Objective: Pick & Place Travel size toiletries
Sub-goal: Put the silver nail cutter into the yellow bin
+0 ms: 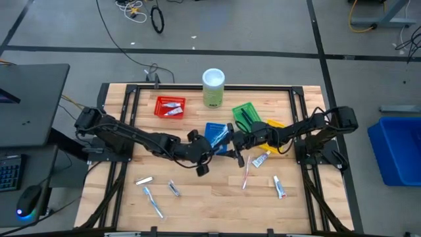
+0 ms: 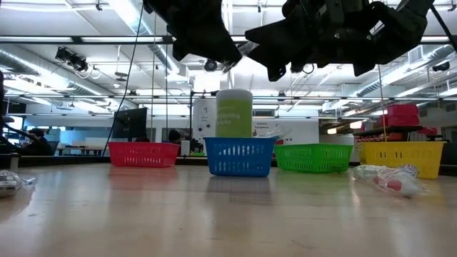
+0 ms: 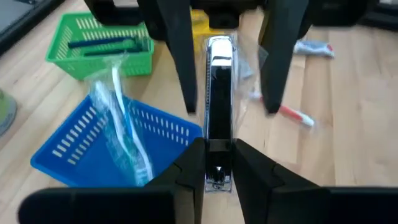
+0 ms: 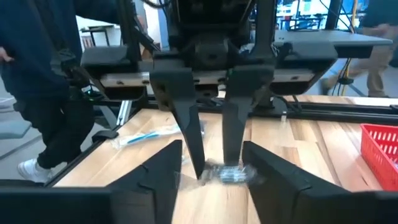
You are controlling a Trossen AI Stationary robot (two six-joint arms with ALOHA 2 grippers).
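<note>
Mid-air handover by the look of it, just above the blue basket at the middle of the table. Left gripper clamped on the near end of a wrapped nail clipper, shiny chrome under clear film, sticking straight out ahead. Right gripper facing it nose to nose, fingers apart on either side of the nail clipper's free end and not visibly touching it. Next, probably: close the right fingers squarely on that end, only then loosen the left, then carry to the right basket; risk of slipping on the film. From the left wrist, a clear sight of the nail clipper, a wrapped toothbrush lying across the blue basket and dark items in the green basket. From overhead, no nail clipper to make out, but loose toiletries scattered along the table's near side.
</note>
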